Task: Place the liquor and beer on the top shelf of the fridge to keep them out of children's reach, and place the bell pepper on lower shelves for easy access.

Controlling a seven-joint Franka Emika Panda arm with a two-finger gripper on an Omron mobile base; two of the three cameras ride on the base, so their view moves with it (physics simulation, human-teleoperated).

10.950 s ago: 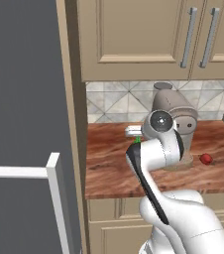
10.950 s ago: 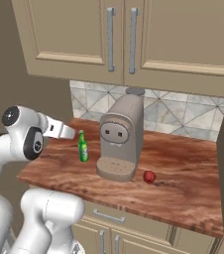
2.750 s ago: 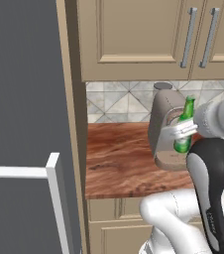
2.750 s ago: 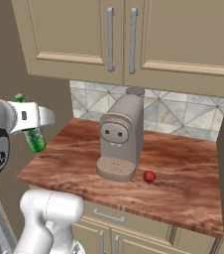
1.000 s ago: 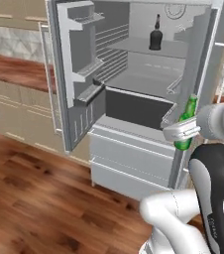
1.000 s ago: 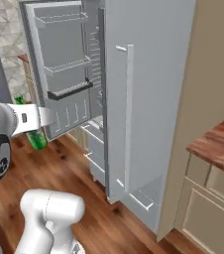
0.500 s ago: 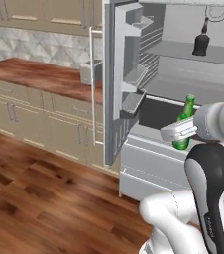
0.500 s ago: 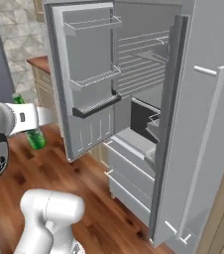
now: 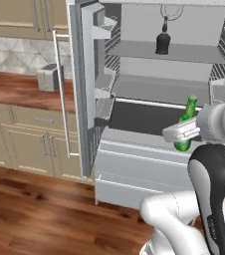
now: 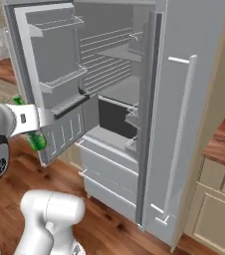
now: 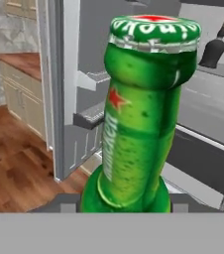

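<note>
My gripper (image 9: 183,133) is shut on the beer (image 9: 185,127), a slim green bottle held upright in front of the open fridge (image 9: 79,89). In the hand view the beer (image 11: 143,109) rises close before the camera. The liquor (image 9: 163,42), a squat black bottle, stands on the top shelf (image 9: 184,54) and shows again at the hand view's upper right (image 11: 214,49). The lower shelves (image 9: 159,87) lie beneath it. In the right base view the beer (image 10: 36,141) sits in the gripper (image 10: 32,122), left of the fridge door (image 10: 55,89). The bell pepper is out of view.
The left fridge door (image 9: 102,74) stands open with bins on it. The right door with its long white handle (image 10: 179,129) is swung out. Pale drawer fronts (image 9: 134,169) sit below. A toaster (image 9: 49,78) is on the wooden counter (image 9: 10,89). Wooden floor (image 9: 35,209) lies in front.
The beer was lifted off the counter by the coffee machine. The base has since driven to the fridge, so the whole scene shifted; the fridge interior now faces me, beer still gripped.
</note>
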